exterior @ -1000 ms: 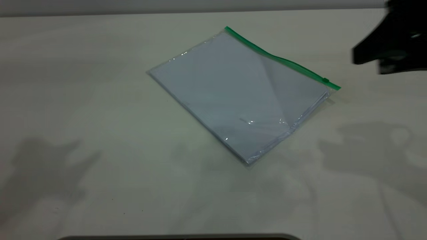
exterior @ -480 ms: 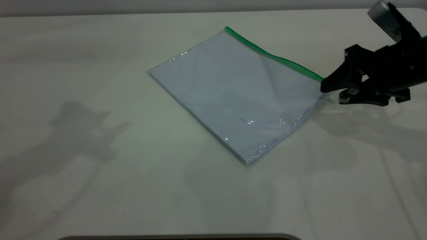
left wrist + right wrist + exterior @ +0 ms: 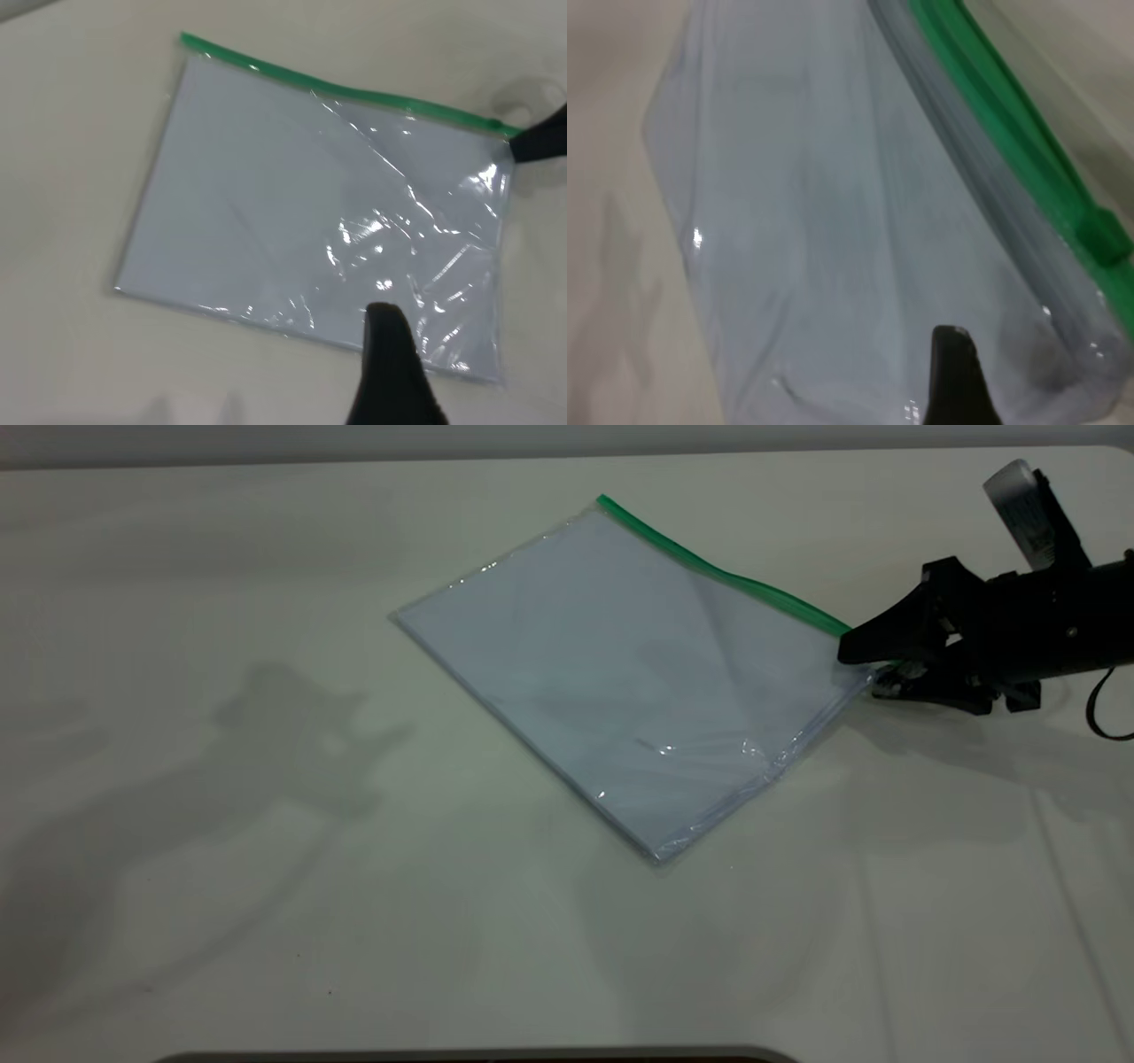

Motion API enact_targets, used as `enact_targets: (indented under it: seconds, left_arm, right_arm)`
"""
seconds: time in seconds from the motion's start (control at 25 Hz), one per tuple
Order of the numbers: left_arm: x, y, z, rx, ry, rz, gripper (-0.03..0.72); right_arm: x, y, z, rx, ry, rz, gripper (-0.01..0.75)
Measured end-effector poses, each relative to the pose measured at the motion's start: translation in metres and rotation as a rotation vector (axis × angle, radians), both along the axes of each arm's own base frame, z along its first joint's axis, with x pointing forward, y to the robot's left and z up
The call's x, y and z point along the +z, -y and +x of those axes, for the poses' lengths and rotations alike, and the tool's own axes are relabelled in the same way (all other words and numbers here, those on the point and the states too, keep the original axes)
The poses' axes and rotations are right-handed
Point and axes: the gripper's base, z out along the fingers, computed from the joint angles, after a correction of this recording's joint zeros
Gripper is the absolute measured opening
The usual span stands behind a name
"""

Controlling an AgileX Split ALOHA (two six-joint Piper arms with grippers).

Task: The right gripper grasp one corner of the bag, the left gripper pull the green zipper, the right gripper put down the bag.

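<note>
The bag (image 3: 633, 673) lies flat on the tabletop (image 3: 266, 921), turned at an angle, nearer the far edge and right of centre. The green zipper (image 3: 718, 571) runs along the bag's far-right edge, its slider tab (image 3: 1103, 235) sitting close to the right-hand end.

The right pincer (image 3: 864, 669) is at the corner of the bag (image 3: 855, 657) where the green strip ends, one jaw above the plastic and one below. The jaws stand apart around that corner; whether they pinch it yet cannot be told.

The left pincer (image 3: 390, 372) hovers above the bag's near side, out of the exterior view; its jaws are open.

Risks, as judged:
- The right pincer may close on the slider tab itself, blocking the zipper pull.
- A shallow bite on slick plastic could slip once the left pincer pulls.
- The lower jaw may push the bag away instead of sliding under it.
</note>
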Motion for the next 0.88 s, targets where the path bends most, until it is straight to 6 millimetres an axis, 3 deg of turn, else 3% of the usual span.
enact_targets:
  seconds: [0.36,0.52,0.68,0.88]
  left_arm:
    - [0.005,-0.001,0.005,0.021,0.031,0.006,0.547]
    - [0.005,-0.001,0.005,0.022,0.031,0.006,0.547]
    - [0.005,-0.001,0.005,0.026,0.034,0.007,0.547]
    - [-0.001,-0.002,0.009,0.037,0.027,0.014,0.547]
  right_arm:
    - [-0.01,-0.007,0.003,0.056,0.04,0.011,0.526]
    - [-0.017,-0.01,0.009,0.066,0.053,0.016,0.49]
    - [-0.018,-0.01,0.01,0.069,0.057,0.023,0.361]
    - [-0.014,-0.014,0.011,0.09,0.09,0.068,0.065]
